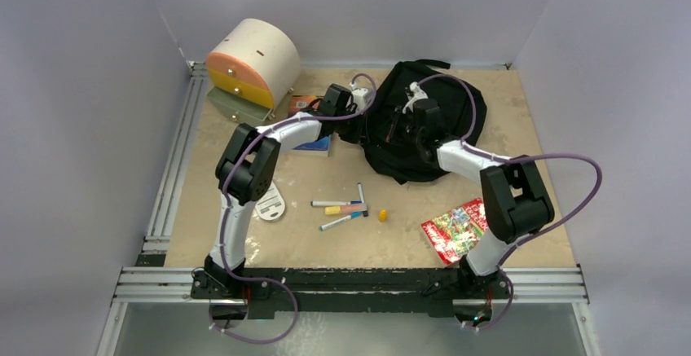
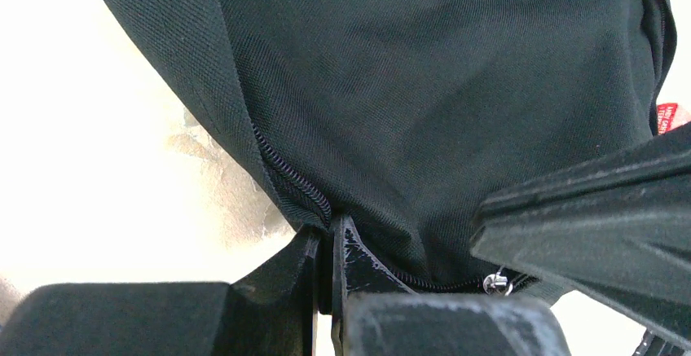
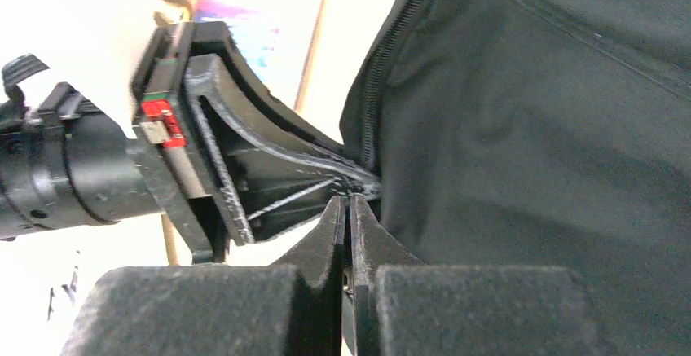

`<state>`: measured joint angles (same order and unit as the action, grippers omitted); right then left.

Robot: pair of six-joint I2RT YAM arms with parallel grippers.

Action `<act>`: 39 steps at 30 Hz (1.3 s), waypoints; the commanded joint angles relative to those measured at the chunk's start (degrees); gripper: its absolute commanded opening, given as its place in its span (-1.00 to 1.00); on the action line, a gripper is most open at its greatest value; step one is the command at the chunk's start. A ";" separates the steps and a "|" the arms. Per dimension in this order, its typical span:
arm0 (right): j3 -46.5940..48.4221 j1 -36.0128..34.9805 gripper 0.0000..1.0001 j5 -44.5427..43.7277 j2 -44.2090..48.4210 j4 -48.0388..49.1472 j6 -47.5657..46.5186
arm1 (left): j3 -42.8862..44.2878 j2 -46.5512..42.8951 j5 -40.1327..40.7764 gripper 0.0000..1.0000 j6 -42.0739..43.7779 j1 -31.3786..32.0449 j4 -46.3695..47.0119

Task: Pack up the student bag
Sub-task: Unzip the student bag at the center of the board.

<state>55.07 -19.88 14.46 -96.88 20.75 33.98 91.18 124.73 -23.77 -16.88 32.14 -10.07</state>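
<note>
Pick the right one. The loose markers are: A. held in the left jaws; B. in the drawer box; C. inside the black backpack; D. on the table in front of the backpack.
D: the markers lie on the table, on the near side of the student bag and apart from it, next to a small yellow cap.
</note>
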 commanded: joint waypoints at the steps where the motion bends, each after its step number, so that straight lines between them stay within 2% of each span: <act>1: -0.82 0.00 -1.00 -6.93 3.77 -1.70 -2.18 | 1.87 -0.80 -0.11 -1.00 -0.12 0.44 -0.65; 23: -1.14 0.02 -1.00 -16.20 11.19 -19.21 -10.77 | 2.21 -1.06 3.56 -1.00 -0.55 -0.88 -2.04; 31: -1.34 0.02 -1.00 -14.76 15.83 -21.76 -10.95 | 2.32 -1.50 5.50 -1.00 -0.41 -1.73 -2.72; 39: -0.60 0.02 -1.00 -21.59 18.66 -30.16 -7.96 | 2.82 -2.03 7.64 -1.00 -0.47 -4.21 -3.63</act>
<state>52.38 -20.14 -2.04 -81.21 -4.56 24.47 91.83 124.73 -19.99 -17.58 30.83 -12.49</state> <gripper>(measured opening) 0.008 0.025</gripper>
